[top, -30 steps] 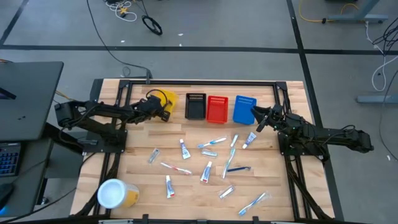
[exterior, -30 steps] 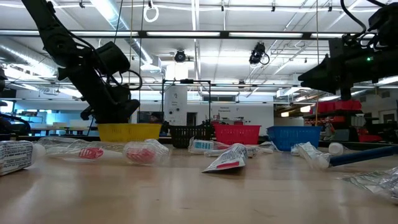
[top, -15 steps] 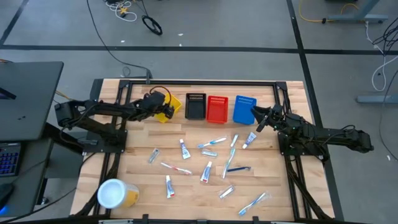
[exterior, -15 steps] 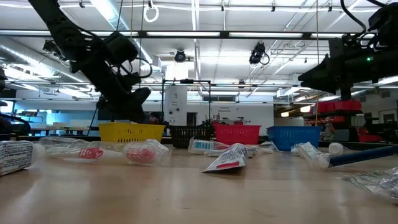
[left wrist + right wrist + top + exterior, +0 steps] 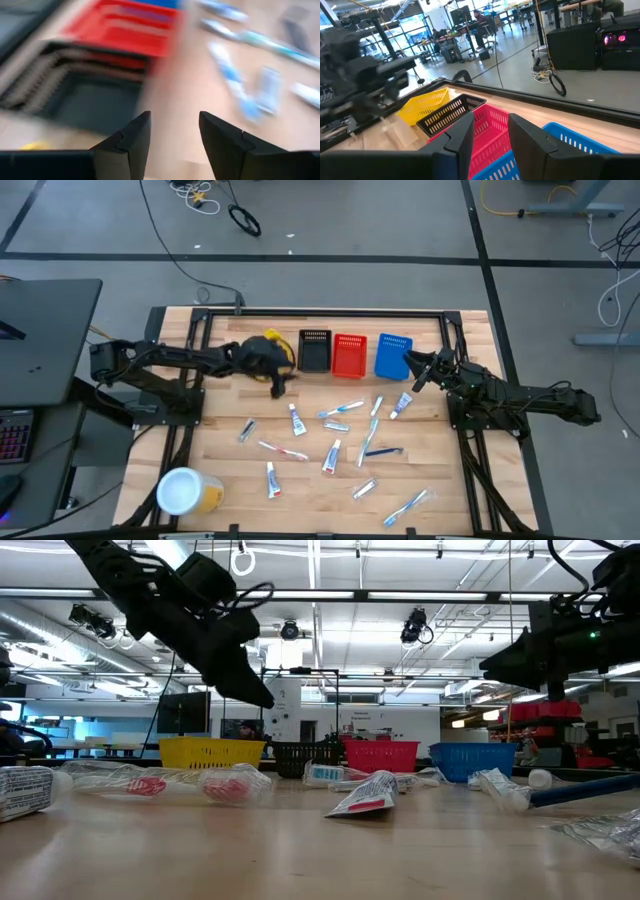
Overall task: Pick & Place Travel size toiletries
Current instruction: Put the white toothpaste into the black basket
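Your toiletries [image 5: 335, 435] lie scattered across the wooden table [image 5: 440, 480], frame centre. Behind them, the baskets [image 5: 349, 354] line the top edge. Left gripper [image 5: 278, 383] hovers open, empty; right gripper [image 5: 412, 376] open beside them.

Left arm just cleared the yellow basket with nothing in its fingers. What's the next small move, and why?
Probably swing the left gripper down over the nearest white tube and lower onto it: its fingers are open and empty, and that tube lies loose just beyond it.
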